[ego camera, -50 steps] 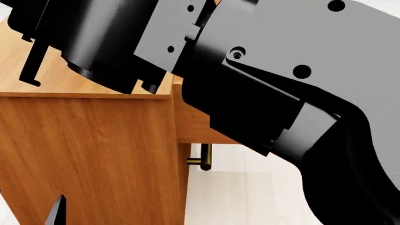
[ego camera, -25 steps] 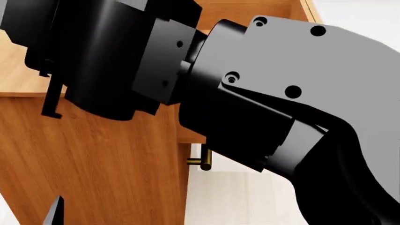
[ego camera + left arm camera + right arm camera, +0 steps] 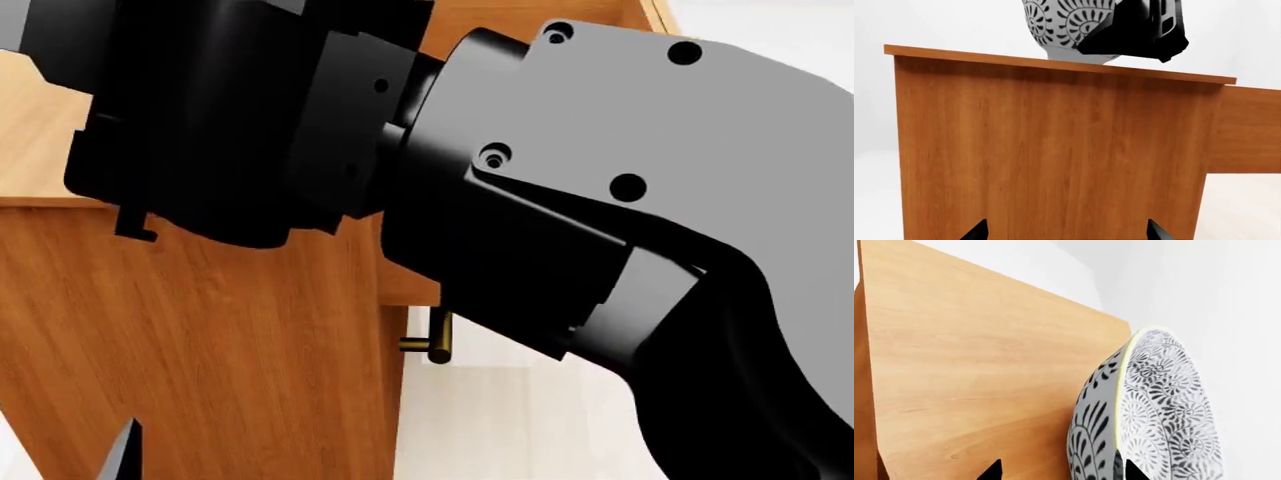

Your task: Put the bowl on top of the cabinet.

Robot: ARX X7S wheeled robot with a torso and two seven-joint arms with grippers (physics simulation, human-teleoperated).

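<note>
The jaws of the right gripper are open around the rim of the bowl, one tip on each side of the wall. The bowl is above the cabinet top, near its edge. The left gripper has its jaws spread, facing the cabinet side.

The cabinet top lies bare beside the bowl; its tall side panel blocks the left gripper.
</note>
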